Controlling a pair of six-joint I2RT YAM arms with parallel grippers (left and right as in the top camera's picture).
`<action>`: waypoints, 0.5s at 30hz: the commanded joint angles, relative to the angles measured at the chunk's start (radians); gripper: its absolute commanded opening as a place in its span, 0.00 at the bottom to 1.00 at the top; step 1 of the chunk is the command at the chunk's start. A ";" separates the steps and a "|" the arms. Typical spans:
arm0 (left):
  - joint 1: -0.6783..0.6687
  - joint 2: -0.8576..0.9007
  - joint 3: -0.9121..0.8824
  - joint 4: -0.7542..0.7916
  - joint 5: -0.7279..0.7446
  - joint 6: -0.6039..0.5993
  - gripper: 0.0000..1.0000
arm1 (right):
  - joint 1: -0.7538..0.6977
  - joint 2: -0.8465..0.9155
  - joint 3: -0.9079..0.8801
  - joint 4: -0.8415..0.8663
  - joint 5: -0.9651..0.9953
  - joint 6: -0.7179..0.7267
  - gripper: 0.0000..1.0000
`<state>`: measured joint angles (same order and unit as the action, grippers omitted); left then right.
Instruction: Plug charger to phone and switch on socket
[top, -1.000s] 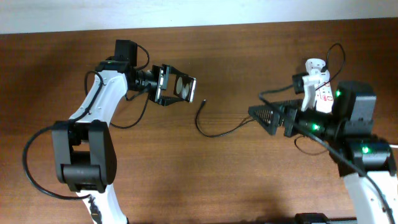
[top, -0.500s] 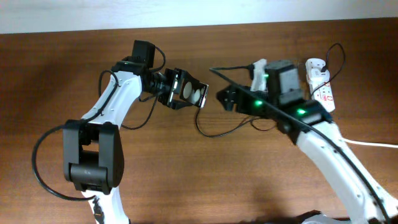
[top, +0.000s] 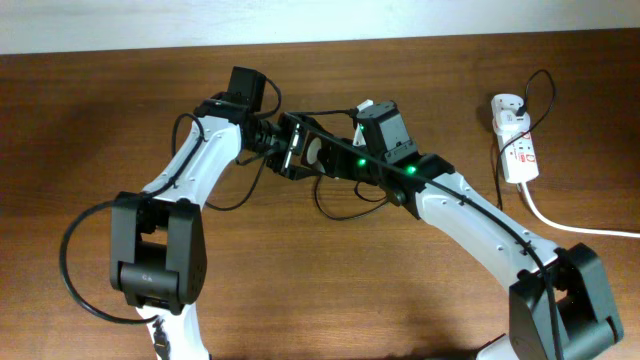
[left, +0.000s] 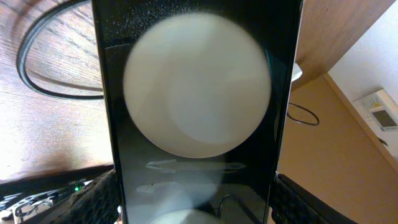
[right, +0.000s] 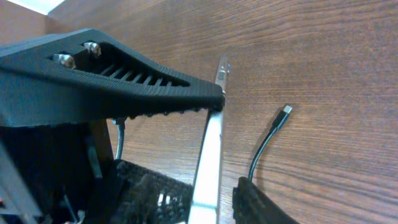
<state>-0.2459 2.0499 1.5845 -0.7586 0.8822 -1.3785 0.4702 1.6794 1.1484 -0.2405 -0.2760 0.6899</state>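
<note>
The left pincer (left: 196, 202) was clamped on the phone (left: 198, 93), which filled the space between its pads. The right pincer (right: 227, 142) stood apart, the phone's thin edge between its fingers. The charger (right: 285, 111) tip lay just beyond them on the desk (right: 323, 56).

The phone (left: 193, 168) stands upright and fills the middle of the frame, its glossy black screen carrying one large white round spot and the top of a second at the lower edge. The gripper (left: 196, 202) clamps it by both long sides, with a textured black finger (left: 93, 202) at each lower corner. To the left, a black cable (left: 37, 81) loops on the wooden counter (left: 56, 137).
</note>
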 joint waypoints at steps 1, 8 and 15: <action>-0.005 -0.003 0.027 0.002 0.038 -0.010 0.00 | 0.008 0.012 0.015 0.009 0.019 0.000 0.31; -0.005 -0.003 0.027 0.002 0.038 -0.009 0.00 | 0.008 0.012 0.015 0.005 0.018 0.000 0.17; -0.005 -0.003 0.027 0.002 0.038 -0.009 0.03 | 0.008 0.012 0.015 0.008 0.018 0.000 0.08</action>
<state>-0.2474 2.0499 1.5845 -0.7578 0.8822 -1.3815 0.4702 1.6829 1.1484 -0.2432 -0.2481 0.7033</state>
